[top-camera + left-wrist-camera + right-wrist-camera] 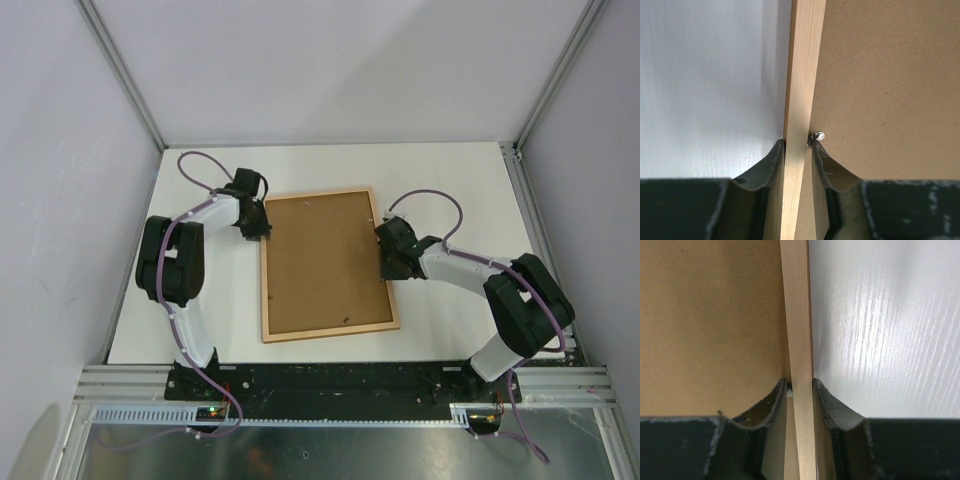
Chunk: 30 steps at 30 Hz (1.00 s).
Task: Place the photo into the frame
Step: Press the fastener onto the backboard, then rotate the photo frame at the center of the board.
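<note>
- Judging handling first: the thin-railed rectangular light-wood picture frame (330,333) lies flat, back face up, in the middle of the white table (450,180), with a plain brown fibreboard backing board (320,260) filling its opening.
- The photo is not visible in any view; I cannot tell whether it sits under the board or elsewhere.
- The frame looks light and stiff, but the rails are slender and smooth. A one-sided lift would likely let it twist or slip, so holds on the two opposite long rails seem sound. Any glazing would make it fragile; none can be seen.
- Left arm: elbow folded back, forearm reaching right. The left gripper (262,232) is at the left rail near the far corner.
- Left wrist view: the jaws straddle the rail, narrowed to its width, with both pads against the wood, so it grips the frame. The inner pad sits beside a small metal clip (818,135).
- Right arm: stretched leftward. The right gripper (385,250) is at the right rail, about mid-length.
- Right wrist view: the jaws bracket the rail and look closed onto it, the outer pad over the table and the inner one over the board.
</note>
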Available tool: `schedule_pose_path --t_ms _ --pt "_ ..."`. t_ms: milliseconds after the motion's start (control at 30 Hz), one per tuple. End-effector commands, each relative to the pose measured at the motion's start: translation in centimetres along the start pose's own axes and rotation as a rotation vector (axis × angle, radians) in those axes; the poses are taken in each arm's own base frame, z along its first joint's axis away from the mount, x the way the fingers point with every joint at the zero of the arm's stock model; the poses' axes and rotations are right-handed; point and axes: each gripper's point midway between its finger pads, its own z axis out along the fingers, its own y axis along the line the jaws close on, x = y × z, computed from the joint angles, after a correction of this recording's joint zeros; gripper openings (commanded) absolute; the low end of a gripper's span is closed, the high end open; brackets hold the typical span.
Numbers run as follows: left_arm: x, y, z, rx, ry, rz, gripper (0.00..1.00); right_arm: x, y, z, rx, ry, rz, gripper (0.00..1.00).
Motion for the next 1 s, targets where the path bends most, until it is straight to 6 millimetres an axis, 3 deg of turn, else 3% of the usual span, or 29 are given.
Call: schedule_pose_path --t_ms 0,100,300,467,567,667,767,867,967 --pt "0.8 0.2 -0.5 0.020 0.020 0.026 0.13 -0.5 -0.8 0.4 0.003 -0.007 -0.054 0.00" --pt "0.4 -0.4 -1.7 0.055 0.000 0.047 0.30 -1.7 -0.6 0.5 -0.028 -0.040 -0.098 0.00" --pt "-2.7 -1.3 -4.1 0.079 -0.103 0.097 0.51 -3.6 -0.6 1.0 -0.088 -0.086 -0.153 0.05" --pt "-6.8 -2.7 -5.4 0.088 -0.213 0.102 0.61 -5.7 -1.6 1.7 -0.050 -0.103 -0.130 0.34" --pt "-10.8 -3.6 -6.1 0.077 -0.309 0.149 0.63 -7.6 -2.7 0.5 -0.014 -0.127 -0.037 0.53" --pt "-14.7 -4.9 -6.0 0.087 -0.377 0.243 0.66 -8.6 -3.8 -1.6 0.024 -0.149 0.042 0.62" --pt "-17.1 -5.8 -5.1 0.126 -0.398 0.264 0.69 -8.3 -4.5 -4.0 0.050 -0.153 0.105 0.62" --pt "-20.3 -6.2 -4.7 0.168 -0.435 0.199 0.70 -6.5 -3.7 -6.4 0.031 -0.137 0.112 0.58" --pt "-22.1 -6.5 -2.9 0.191 -0.439 0.154 0.66 -3.8 -2.3 -8.4 -0.011 -0.113 0.111 0.43"
